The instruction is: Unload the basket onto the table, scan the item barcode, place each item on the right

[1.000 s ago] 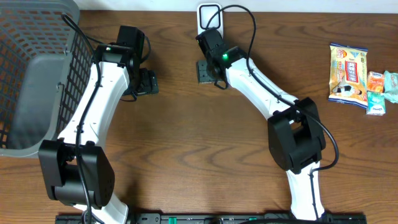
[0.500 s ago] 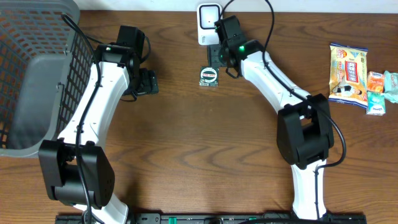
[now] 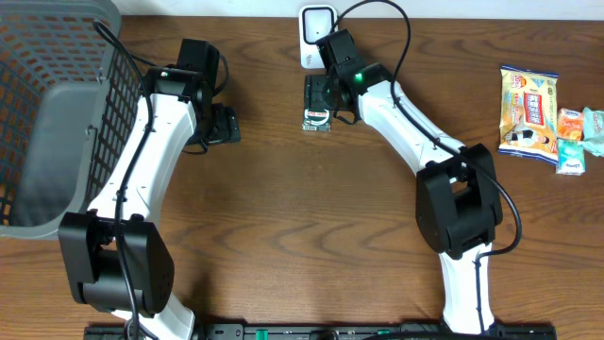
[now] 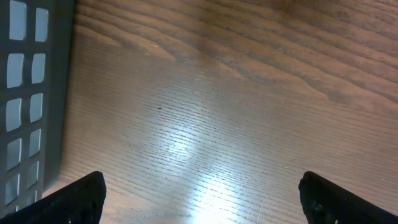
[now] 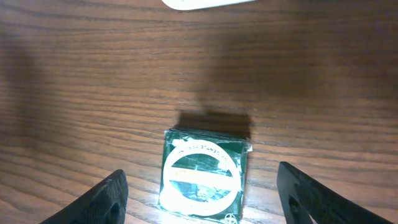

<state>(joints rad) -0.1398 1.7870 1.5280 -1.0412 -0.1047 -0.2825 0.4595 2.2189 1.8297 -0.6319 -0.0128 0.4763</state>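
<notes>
basket (image 3: 111,94) far left | left gripper (image 4: 202,199) agape, bare | right gripper (image 5: 202,196) spread above green packet (image 5: 205,171)

The glossy green packet (image 5: 204,175) sits on a sheened, grained wood table (image 5: 93,93); the basket (image 3: 42,156) is matt grey plastic.

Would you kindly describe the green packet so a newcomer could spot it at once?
Find the white scanner at the far edge of the table. Just in front of it lies a small square packet. It alone is dark green with a white ring on top; the snack packs are light-coloured.
</notes>
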